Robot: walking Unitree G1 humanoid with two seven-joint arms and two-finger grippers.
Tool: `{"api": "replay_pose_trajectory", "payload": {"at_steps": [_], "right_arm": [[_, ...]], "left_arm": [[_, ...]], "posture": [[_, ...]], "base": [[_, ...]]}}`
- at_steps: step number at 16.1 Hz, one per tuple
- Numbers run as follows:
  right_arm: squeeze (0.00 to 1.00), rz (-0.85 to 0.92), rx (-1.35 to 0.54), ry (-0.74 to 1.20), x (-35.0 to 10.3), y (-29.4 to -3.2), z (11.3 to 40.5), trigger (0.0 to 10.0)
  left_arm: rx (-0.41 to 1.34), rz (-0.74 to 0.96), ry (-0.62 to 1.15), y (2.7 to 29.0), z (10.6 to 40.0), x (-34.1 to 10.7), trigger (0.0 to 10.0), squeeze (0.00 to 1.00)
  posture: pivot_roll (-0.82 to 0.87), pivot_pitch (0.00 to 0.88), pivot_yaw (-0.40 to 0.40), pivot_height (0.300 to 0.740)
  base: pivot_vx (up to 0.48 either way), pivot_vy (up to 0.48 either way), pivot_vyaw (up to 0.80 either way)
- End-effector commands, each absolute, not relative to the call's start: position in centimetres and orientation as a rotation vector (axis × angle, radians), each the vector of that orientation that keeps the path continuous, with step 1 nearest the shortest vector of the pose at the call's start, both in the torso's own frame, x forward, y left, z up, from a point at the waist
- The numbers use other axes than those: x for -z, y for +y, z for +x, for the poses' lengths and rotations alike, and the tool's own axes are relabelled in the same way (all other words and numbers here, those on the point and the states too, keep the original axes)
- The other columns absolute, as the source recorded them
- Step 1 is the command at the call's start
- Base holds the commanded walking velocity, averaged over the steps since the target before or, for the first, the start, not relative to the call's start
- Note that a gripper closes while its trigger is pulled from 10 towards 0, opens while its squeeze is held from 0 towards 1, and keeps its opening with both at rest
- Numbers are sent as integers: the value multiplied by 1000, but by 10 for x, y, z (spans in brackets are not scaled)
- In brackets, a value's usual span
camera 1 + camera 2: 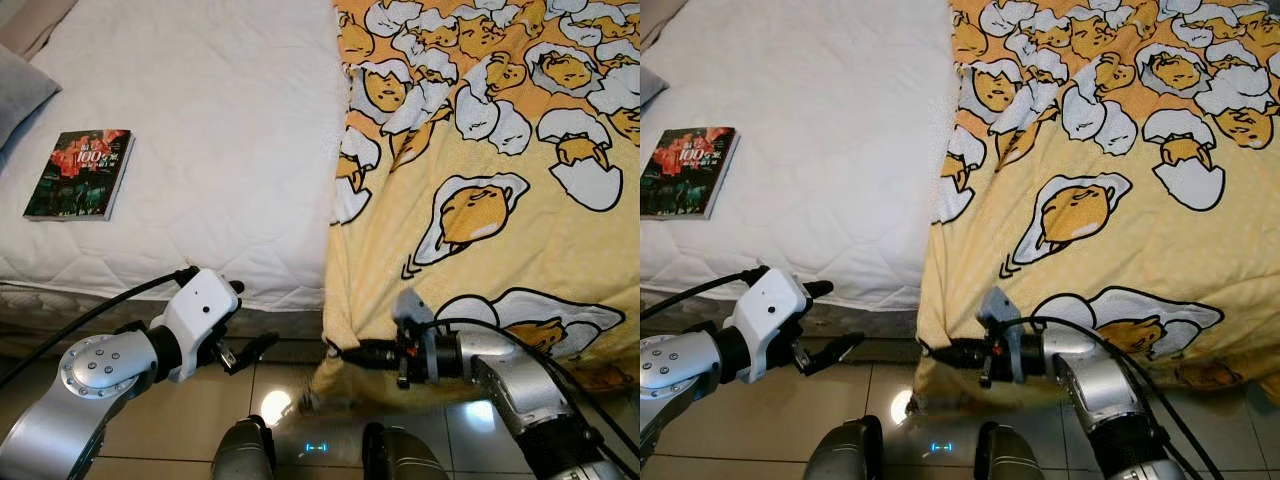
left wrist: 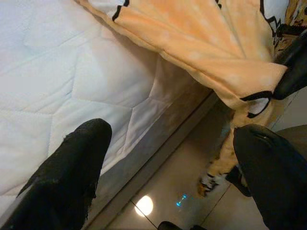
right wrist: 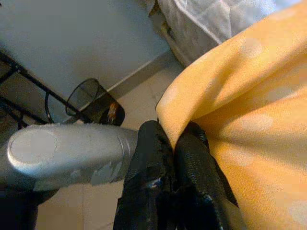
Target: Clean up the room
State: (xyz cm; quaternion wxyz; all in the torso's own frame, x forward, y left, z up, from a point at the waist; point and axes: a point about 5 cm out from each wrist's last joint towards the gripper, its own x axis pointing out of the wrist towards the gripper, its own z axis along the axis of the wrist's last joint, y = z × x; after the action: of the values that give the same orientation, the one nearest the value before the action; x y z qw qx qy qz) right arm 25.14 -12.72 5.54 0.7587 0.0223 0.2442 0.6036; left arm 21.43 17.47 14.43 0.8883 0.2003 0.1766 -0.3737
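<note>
A bed takes up most of the scene, its white quilted mattress [image 1: 220, 140] bare on the robot's left half. A yellow blanket [image 1: 500, 190] printed with cartoon eggs covers the right half and spills over the mattress's front edge toward the glossy tiled floor [image 1: 290, 400]. A book [image 1: 80, 172] with a dark red cover lies flat near the mattress's left edge, close to a grey pillow [image 1: 18, 88] at the far left corner.

The right gripper [image 3: 173, 143] is clenched on the blanket's lower left corner, just below the mattress's front edge, with a fold of yellow cloth pinched between its two black fingers. The left gripper [image 1: 245, 350] hangs in front of the mattress's front edge, near that same corner but apart from it, its fingers [image 2: 72, 172] spread wide and holding nothing.

In the right wrist view, a black mesh wastebasket [image 3: 93, 101] stands on the floor against a pale wall [image 3: 81, 33].
</note>
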Motion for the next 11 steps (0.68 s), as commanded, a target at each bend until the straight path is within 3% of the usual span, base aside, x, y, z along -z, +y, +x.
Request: {"api": "replay_pose_trajectory", "payload": {"at_steps": [1,2,3,4,8,11], "right_arm": [[345,59,-1390,568,-54,-117,241,10000],[843,22,-1407,610,-50,-120,232,10000],[843,16,-1421,622,-50,-121,229,10000],[1000,-5,-1443,649,-48,-124,221,10000],[1000,-67,-1458,712,-39,-129,212,10000],[1000,-57,-1336,631,-51,-133,220,10000]], "left_arm": [[802,418,384,173,211,-142,10000,0],[813,417,391,172,209,-141,10000,0],[817,415,393,171,208,-140,10000,0],[824,416,397,171,207,-139,10000,0],[830,418,399,170,206,-139,10000,0],[769,374,379,171,206,-139,10000,0]], "posture": [[195,188,14,740],[194,188,15,740],[193,188,15,740],[193,188,14,740],[192,184,15,740],[179,185,17,740]], "base": [[0,0,0],[0,0,0],[0,0,0],[0,0,0],[0,0,0],[0,0,0]]}}
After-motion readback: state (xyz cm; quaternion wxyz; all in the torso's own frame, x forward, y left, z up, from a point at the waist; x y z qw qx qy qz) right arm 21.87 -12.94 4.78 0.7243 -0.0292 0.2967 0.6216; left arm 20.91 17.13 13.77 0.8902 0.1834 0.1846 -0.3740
